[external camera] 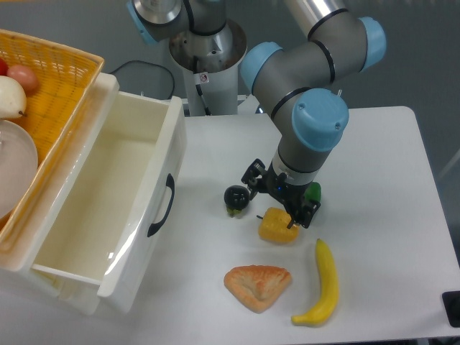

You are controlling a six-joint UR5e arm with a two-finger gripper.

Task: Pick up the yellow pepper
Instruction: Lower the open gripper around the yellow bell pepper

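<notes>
The yellow pepper (pixel 277 226) is a small lumpy yellow-orange block lying on the white table (pixel 374 158), just in front of the arm's wrist. My gripper (pixel 282 204) hangs directly over it, pointing down, with its dark fingers spread to either side. The fingertips are well above the pepper. The jaws look open and the pepper rests on the table. The wrist hides the pepper's far side.
A green pepper (pixel 313 192) peeks out behind the wrist. A small dark-and-green item (pixel 234 199) lies left of the pepper. A banana (pixel 323 284) and a croissant (pixel 257 286) lie in front. An open white drawer (pixel 108 208) and a yellow basket (pixel 50 86) stand at the left.
</notes>
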